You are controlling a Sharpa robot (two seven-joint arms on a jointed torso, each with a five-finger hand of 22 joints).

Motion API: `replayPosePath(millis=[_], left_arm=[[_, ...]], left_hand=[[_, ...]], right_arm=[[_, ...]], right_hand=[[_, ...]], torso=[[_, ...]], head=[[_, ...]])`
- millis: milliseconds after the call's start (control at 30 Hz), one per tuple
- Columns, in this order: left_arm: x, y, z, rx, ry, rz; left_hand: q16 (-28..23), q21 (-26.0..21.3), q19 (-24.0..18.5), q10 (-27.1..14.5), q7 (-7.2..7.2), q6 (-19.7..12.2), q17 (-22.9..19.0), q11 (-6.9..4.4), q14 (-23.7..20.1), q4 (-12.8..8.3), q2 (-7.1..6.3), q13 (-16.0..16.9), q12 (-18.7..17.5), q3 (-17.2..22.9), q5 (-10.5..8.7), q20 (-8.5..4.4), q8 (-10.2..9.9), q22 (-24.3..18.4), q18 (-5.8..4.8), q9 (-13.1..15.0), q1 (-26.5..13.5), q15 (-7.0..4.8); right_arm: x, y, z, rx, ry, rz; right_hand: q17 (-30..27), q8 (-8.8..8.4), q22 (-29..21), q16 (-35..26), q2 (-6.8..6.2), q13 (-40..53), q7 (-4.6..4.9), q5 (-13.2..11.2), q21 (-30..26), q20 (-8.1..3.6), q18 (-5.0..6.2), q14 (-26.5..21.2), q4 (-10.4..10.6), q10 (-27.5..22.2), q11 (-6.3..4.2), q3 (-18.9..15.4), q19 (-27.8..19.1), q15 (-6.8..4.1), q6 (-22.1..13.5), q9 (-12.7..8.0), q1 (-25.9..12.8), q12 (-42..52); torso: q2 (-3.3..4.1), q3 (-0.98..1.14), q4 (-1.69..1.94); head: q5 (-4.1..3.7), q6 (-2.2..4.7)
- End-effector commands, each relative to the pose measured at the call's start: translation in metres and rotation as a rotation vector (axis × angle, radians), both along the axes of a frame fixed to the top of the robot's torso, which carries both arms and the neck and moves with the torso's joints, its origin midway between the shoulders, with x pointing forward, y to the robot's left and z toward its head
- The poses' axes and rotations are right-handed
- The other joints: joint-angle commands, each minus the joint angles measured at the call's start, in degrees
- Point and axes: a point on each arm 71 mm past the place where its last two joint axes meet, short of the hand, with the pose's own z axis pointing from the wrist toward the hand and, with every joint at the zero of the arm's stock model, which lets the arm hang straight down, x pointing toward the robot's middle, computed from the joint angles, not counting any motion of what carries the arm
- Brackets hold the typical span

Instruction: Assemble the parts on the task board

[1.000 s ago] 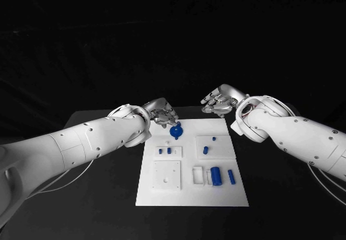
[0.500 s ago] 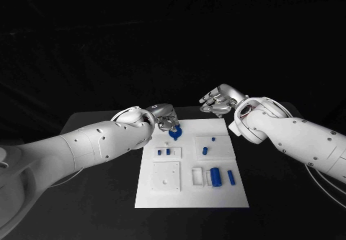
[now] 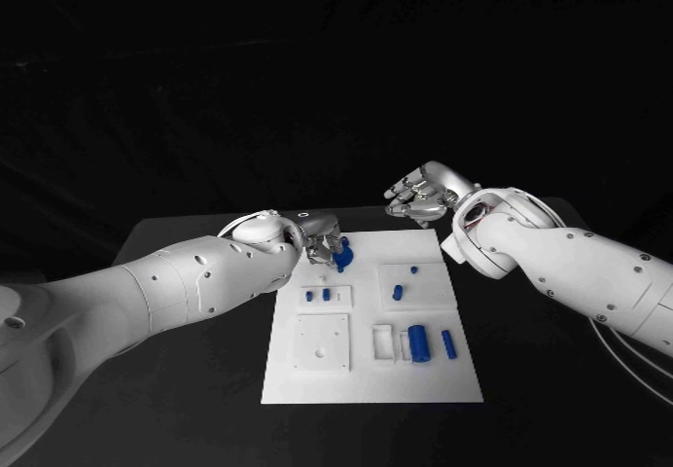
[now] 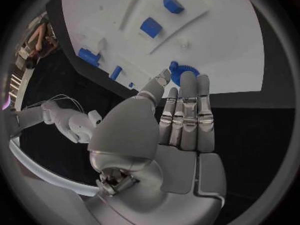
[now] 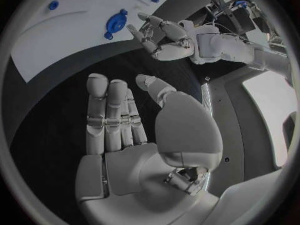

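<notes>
White task board (image 3: 371,379) lengthwise on black counter (image 3: 183,341), bare counter along both long edges. Blue gear-like part (image 3: 342,256) at far left corner of board, just beside left hand (image 3: 323,236); fingers (image 4: 187,110) straight, together, grasping nothing; contact with part impossible to tell. Right hand (image 3: 425,195) raised beyond far edge, released, holding nothing. Blue cylinder (image 3: 418,342) and smaller pieces in board's recesses, too small to tell apart.
</notes>
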Motion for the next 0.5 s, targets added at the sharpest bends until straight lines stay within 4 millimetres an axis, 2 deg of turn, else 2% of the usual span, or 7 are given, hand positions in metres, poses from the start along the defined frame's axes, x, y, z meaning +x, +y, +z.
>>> replayPosePath(millis=[33, 333, 500], left_arm=[[-0.0009, -0.0005, -0.0053, 0.052, 0.029, 0.003], [-0.0025, -0.0024, -0.0082, 0.038, 0.023, -0.009], [-0.0032, -0.0032, -0.011, 0.032, 0.028, -0.013]], left_hand=[[0.8, -0.4, 0.5, 0.5, 0.06, -0.4, 0.0, -0.2, -0.1, 0.5, -0.01, -0.1, -0.2, 0.2, 0.29, -0.19, -0.1, 1.1, 0.2, -0.1, 0.4, -0.13], [3.8, 1.5, 0.7, 2.8, -0.17, -0.1, 0.5, -0.82, -0.3, -0.2, -0.11, -0.1, -0.2, 3.1, 0.42, -0.75, -0.1, 1.3, -0.02, -0.1, -0.4, -0.66], [4.2, 2.7, -0.1, 2.4, -0.43, -0.3, 0.1, -1.01, -0.7, -0.4, -0.19, -0.1, -0.2, 4.3, 0.34, -1.07, -0.1, 1.3, -0.35, -0.1, -0.7, -1.0]], right_arm=[[-0.0007, 0.0022, 0.0015, 0.005, -0.008, 0.009], [-0.0014, 0.0026, 0.0026, 0.005, -0.01, 0.011], [-0.0016, 0.0028, 0.003, 0.005, -0.01, 0.011]], right_hand=[[-0.3, 0.22, 1.7, 0.2, -0.31, -0.1, 0.27, 0.2, -0.5, 0.5, 1.24, 0.1, 0.1, -0.4, 0.25, 0.4, 2.2, 0.29, -0.3, 0.1, -0.4, -0.4], [-0.3, 0.21, 1.7, 0.3, -0.33, -0.1, 0.28, 0.3, -0.6, 0.49, 1.25, 0.0, 0.1, -0.4, 0.28, 0.4, 2.2, 0.29, -0.3, 0.1, -0.4, -0.4], [-0.4, 0.21, 1.8, 0.3, -0.34, -0.1, 0.3, 0.5, -0.7, 0.49, 1.26, 0.0, 0.1, -0.5, 0.29, 0.5, 2.2, 0.29, -0.4, 0.1, -0.4, -0.4]], torso=[[0.06, 0.03, 0.04], [0.04, 0.06, 0.05], [-0.04, 0.02, 0.09]], head=[[-0.24, -0.11], [-0.54, -0.24], [-0.66, -0.29]])
